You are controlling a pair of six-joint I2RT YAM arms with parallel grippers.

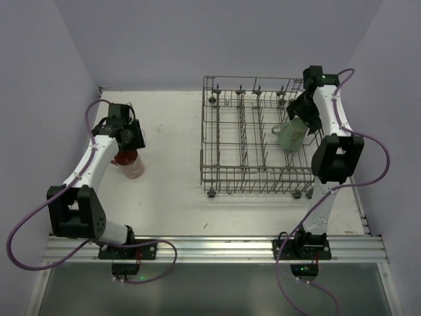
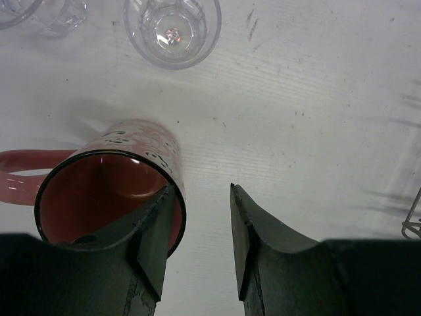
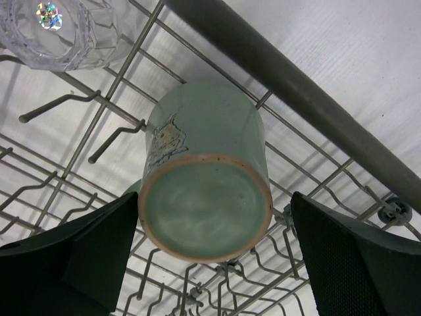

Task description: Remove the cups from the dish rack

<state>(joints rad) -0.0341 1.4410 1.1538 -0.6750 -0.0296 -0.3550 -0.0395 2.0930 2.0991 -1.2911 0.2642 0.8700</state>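
From above: holding the right gripper (image 1: pixel 299 117) over the mint-green mug (image 1: pixel 291 135), tilted at the right side of the dish rack (image 1: pixel 253 174). Hanging the left gripper (image 1: pixel 126 138) above the pink-red cup (image 1: pixel 130 164), upright on the table (image 1: pixel 177 201) at centre left, well apart from the rack. Finger spacing too small to read here.

Left wrist: showing jaws spread, pinching nothing, bare table between them. One finger (image 2: pixel 154 230) overlapping the cup's rim at lower left, contact impossible to tell. Clear tumblers (image 2: pixel 172 29) lining the top edge, one cropped in the upper left corner.

Right wrist: showing fingers spread wide on either side of the mug, its upturned base facing the lens at centre, not touching. Probably grasping the mug as the step in hand, calling next for squeezing its body and lifting clear of the tines. Handle mostly hidden.
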